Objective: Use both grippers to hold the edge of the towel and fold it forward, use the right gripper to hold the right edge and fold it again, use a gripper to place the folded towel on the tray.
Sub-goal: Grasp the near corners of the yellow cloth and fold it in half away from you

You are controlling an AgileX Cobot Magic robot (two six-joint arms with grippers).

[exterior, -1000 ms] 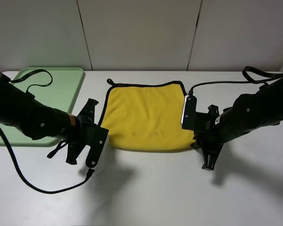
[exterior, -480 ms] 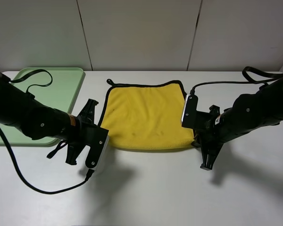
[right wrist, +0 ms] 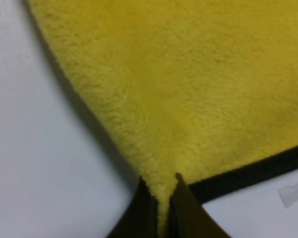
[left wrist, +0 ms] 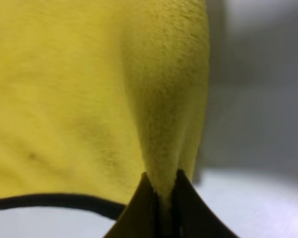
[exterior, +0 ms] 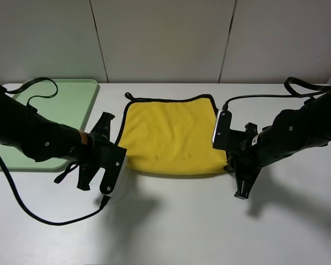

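Just clamped right gripper (right wrist: 159, 191) tight on near-right corner of towel (exterior: 171, 138). Left gripper (left wrist: 161, 191) likewise pinching near-left corner, shifted a touch. Still flat on table (exterior: 176, 221), just right of tray (exterior: 71, 110). Probably ready to lift both corners, fold forward.

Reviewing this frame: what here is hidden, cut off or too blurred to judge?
- Exterior high: tips of the left claw and right claw are hidden behind their own bodies; their pinch on the towel shows only in the wrist views.
- Exterior high: tray partly covered by the left arm, cut by the frame edge.
- Left wrist: everything beyond the towel is blurred.
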